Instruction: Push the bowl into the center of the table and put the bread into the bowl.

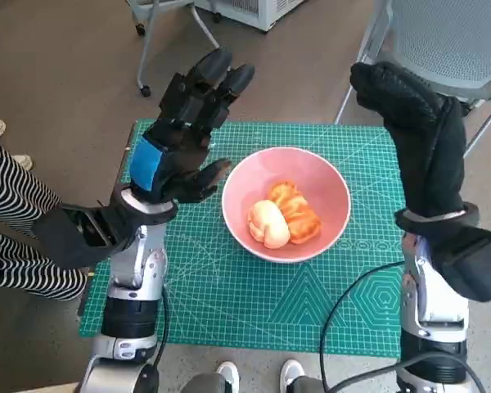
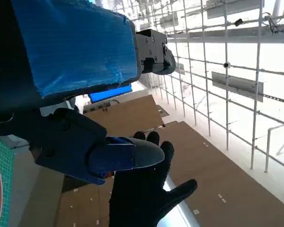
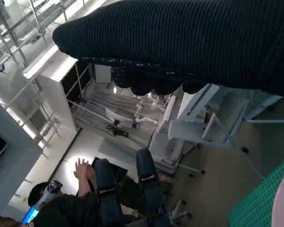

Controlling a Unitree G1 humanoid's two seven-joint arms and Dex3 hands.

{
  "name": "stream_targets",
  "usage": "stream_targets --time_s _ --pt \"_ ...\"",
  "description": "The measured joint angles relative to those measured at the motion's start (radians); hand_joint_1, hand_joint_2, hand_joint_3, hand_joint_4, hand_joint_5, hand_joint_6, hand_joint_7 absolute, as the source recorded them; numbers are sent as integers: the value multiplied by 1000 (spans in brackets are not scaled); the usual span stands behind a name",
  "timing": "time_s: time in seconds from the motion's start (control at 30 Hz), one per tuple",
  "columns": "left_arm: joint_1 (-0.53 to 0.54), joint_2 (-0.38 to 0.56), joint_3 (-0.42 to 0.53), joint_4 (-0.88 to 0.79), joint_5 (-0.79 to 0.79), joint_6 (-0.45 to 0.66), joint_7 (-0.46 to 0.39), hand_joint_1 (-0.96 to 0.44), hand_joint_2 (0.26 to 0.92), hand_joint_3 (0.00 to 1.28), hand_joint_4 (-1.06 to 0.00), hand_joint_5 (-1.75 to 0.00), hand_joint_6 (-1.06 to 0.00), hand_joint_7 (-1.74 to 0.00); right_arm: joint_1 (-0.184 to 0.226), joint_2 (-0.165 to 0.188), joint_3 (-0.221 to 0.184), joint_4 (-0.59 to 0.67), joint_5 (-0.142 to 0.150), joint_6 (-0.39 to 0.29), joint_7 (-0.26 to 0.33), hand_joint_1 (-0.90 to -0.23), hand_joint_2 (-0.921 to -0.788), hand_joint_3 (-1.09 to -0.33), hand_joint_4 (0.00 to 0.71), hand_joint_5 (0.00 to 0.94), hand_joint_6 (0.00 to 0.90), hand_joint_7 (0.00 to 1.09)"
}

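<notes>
Head view: pink bowl [image 1: 286, 203] sits near the middle of the green mat [image 1: 213, 295] on the tabletop.
Bread: two pieces of bread [image 1: 283, 214] lie inside the bowl, touching each other.
Left robot hand [image 1: 184, 135]: raised beside the bowl, fingers spread, holding nothing.
Right robot hand [image 1: 409, 123]: lifted above the mat's far right corner, fingers extended, empty.
Right wrist view: a person [image 3: 80, 198] sits in the background.

Brown smooth floor [image 1: 57, 57] around small table with green gridded cutting mat [image 1: 229, 303]. Grey mesh-backed chair [image 1: 450, 41] at far right, metal wheeled stand legs [image 1: 147, 49] at far left. Person's striped trouser leg [image 1: 8, 196] beside table. White gridded ceiling frame [image 2: 227, 61], brightly lit.
</notes>
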Motion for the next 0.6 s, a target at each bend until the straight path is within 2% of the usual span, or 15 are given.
stream_targets --time_s 0.23,0.6 --pt "0 0 -4 -3 4 1 5 -594 921 389 -21 -312 1 -492 -1 1 -2 8 12 0 8 -712 -921 -691 192 1 85 574" --pt "2 0 -12 -61 7 40 32 -591 921 374 -5 -332 1 -527 -2 1 0 12 9 0 8 -709 -921 -693 189 0 79 581"
